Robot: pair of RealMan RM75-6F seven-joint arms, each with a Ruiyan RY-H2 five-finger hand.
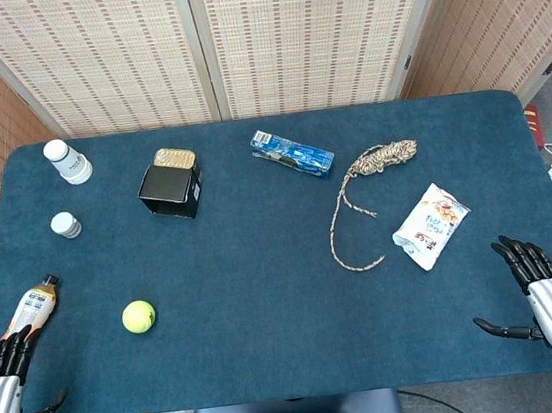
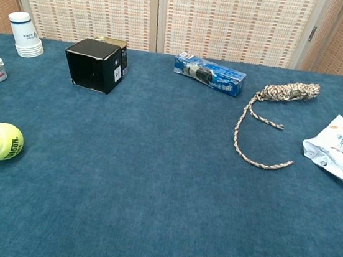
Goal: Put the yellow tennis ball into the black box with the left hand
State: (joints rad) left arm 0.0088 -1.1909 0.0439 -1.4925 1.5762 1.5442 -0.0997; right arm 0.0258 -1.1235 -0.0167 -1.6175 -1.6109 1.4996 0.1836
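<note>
Yellow ball point(image 1: 138, 316) is sitting on the table point(image 1: 264, 268), well short of the box point(image 1: 170, 190). My left hand point(image 1: 1, 386) is holding nothing, fingers spread; I'm planning to cup it from above.

Only the head view shows the robot's body. The left robot hand point(image 1: 4, 386) has a light grey to silver palm housing with a smooth, faintly glossy surface, and slender black fingers point(image 1: 9, 349) built from short segments; a separate black thumb extends from the side of the housing. The right robot hand point(image 1: 541, 297) follows the same construction: a pale silver-grey back plate, rounded at its edges, black segmented fingers point(image 1: 520, 257), and a black thumb. Below the right palm housing, a wrist section shows grey with a small reddish detail, too small to identify. No markings or screws can be resolved on either hand.
</note>
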